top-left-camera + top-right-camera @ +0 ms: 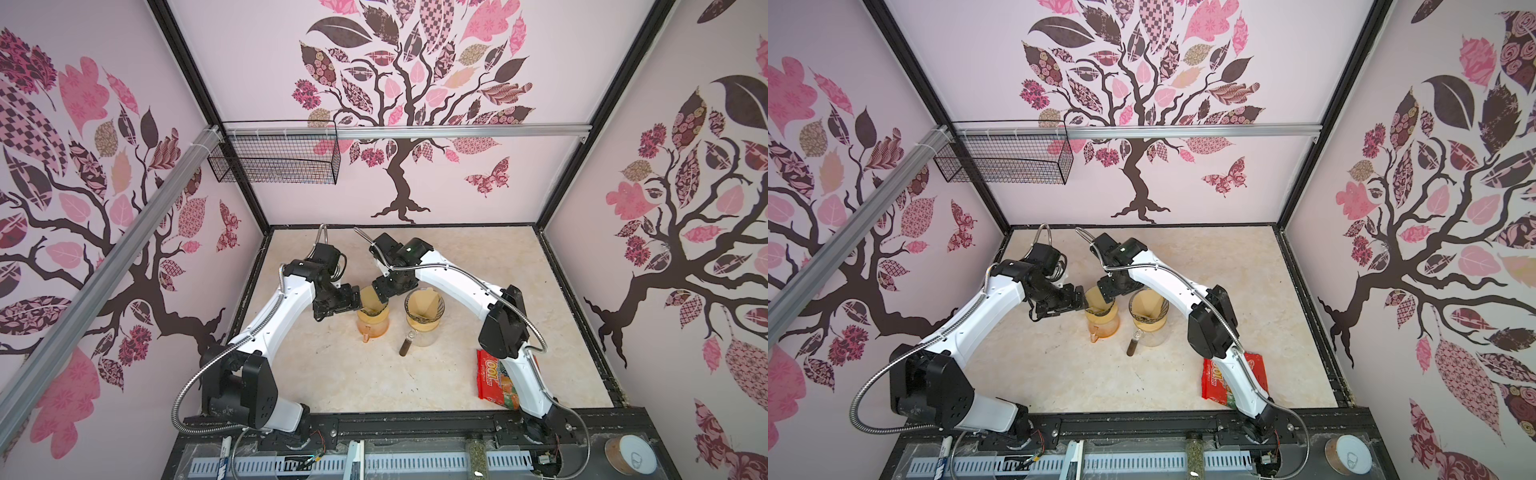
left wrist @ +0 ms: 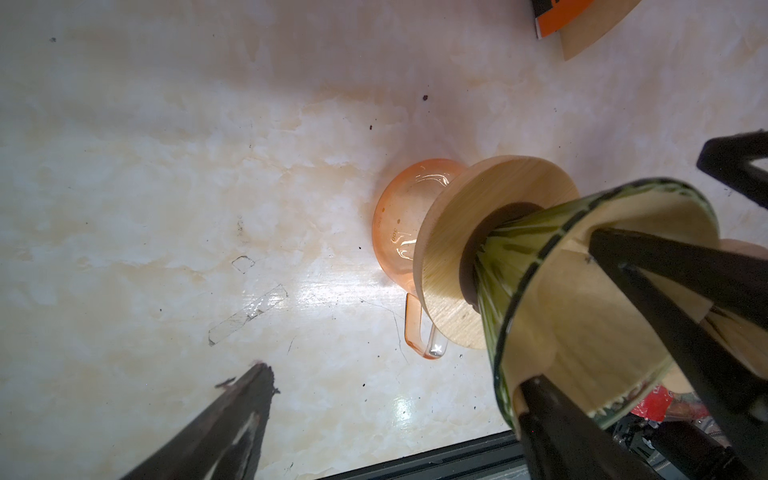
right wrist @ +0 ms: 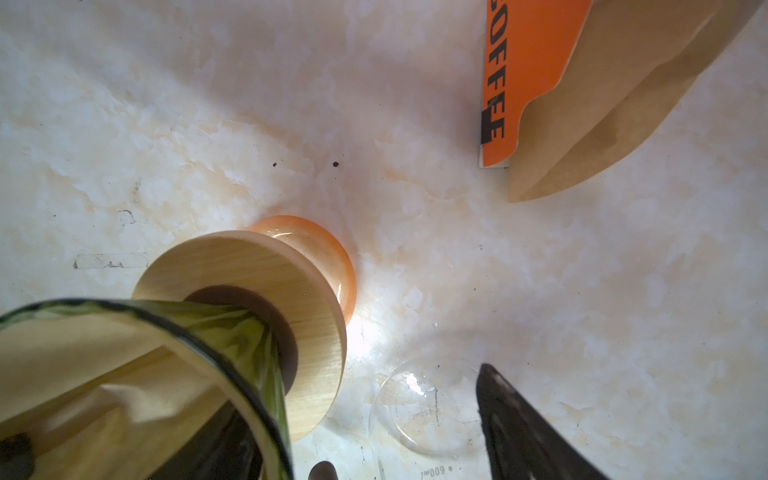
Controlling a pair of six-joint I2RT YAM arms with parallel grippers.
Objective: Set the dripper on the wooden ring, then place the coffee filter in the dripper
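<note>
Coffee filter [image 2: 582, 316] sits inside the green glass dripper [image 2: 511, 249] on the orange server [image 2: 399, 216], cone axis upright. Left gripper [image 1: 356, 300], spread, straddles the left rim. Right gripper [image 1: 384, 292], also spread and holding nothing, is at the far-right rim, equally near.

Soft even light, wide-angle edge distortion, white glare on tabletop [image 2: 328, 295], blurred foregrounds.

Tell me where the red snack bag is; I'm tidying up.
In both top views the red snack bag lies at the front right of the table, partly under the right arm, to the right of the clear jug.
</note>
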